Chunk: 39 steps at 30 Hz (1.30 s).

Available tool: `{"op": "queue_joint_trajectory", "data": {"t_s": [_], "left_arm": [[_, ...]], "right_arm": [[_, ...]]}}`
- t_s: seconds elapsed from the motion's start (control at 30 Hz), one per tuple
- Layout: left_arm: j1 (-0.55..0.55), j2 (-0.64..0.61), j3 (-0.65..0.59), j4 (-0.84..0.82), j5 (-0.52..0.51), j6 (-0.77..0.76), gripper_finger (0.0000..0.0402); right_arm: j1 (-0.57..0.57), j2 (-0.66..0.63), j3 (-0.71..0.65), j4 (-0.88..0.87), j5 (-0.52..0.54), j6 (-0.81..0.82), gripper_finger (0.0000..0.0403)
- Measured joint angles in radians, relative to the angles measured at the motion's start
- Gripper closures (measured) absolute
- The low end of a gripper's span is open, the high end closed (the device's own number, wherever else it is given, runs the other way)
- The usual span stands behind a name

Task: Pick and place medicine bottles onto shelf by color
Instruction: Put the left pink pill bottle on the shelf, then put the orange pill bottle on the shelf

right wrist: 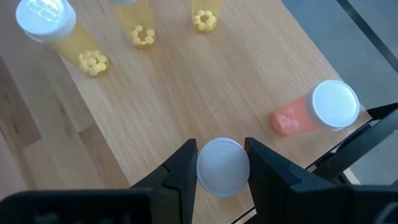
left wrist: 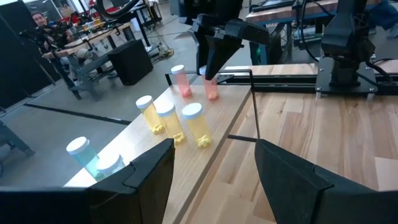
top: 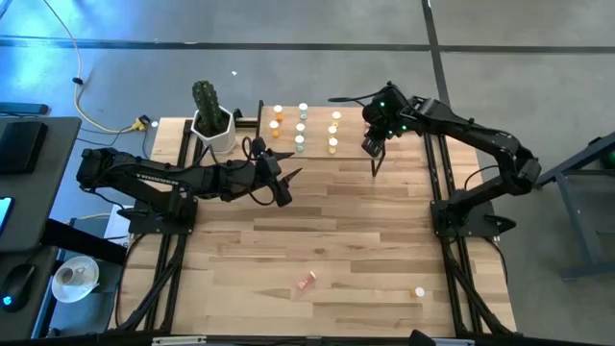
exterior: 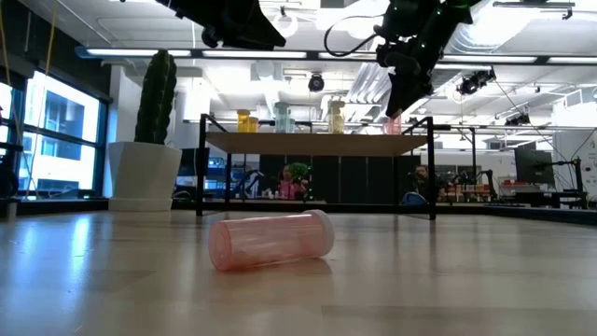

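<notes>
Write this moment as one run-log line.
right gripper: shut on pink bottle, over shelf | left gripper: open, waiting | pink bottle on table: lying

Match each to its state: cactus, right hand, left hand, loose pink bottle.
1 cactus
2 right hand
3 left hand
4 loose pink bottle

A open, over the table
B lying on its side
C shut on a pink bottle standing on the shelf
D in a white pot beside the shelf

Pairs: 1-D, 2-C, 3-A, 4-B
</notes>
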Motion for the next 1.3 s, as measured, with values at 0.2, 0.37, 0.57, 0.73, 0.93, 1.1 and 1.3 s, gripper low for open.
{"op": "queue_joint_trajectory", "data": {"t_s": [0.2,0.37,0.57,0.73,0.93,1.1,1.3], "left_arm": [[0.000,0.000,0.000,0.000,0.000,0.000,0.0190],[0.000,0.000,0.000,0.000,0.000,0.000,0.0190],[0.000,0.000,0.000,0.000,0.000,0.000,0.0190],[0.000,0.000,0.000,0.000,0.000,0.000,0.0190],[0.000,0.000,0.000,0.000,0.000,0.000,0.0190],[0.000,0.000,0.000,0.000,0.000,0.000,0.0190],[0.000,0.000,0.000,0.000,0.000,0.000,0.0190]], "right_arm": [[0.000,0.000,0.000,-0.002,0.002,0.016,0.0297],[0.000,0.003,-0.001,-0.015,0.004,0.015,0.0258],[0.000,0.002,-0.002,-0.007,0.004,0.016,0.0217],[0.000,0.001,-0.002,-0.004,0.003,0.015,0.0209],[0.000,-0.035,-0.001,-0.002,0.003,0.013,0.0208],[0.005,-0.102,0.000,-0.006,-0.009,0.020,0.0208],[0.095,-0.176,0.000,-0.063,-0.044,0.156,0.0208]]}}
